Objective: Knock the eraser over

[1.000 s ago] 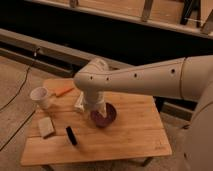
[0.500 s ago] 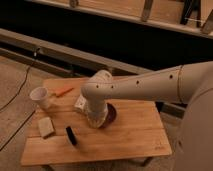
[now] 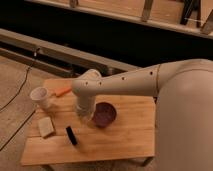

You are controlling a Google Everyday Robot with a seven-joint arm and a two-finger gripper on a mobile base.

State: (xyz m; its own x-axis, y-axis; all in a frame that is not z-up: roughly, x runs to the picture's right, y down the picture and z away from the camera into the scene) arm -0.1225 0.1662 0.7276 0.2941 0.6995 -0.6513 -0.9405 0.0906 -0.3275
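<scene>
Gripper (image 3: 84,118) is hanging wrist-down over the table (image 3: 127,137), just left of the purple bowl (image 3: 105,115); it's shut, can't tell what it's touching. Eraser (image 3: 71,135) is sitting near the front edge, just down-left of the gripper. Bare board is showing right of the bowl. Arm is reaching in from the right and bending down.
</scene>
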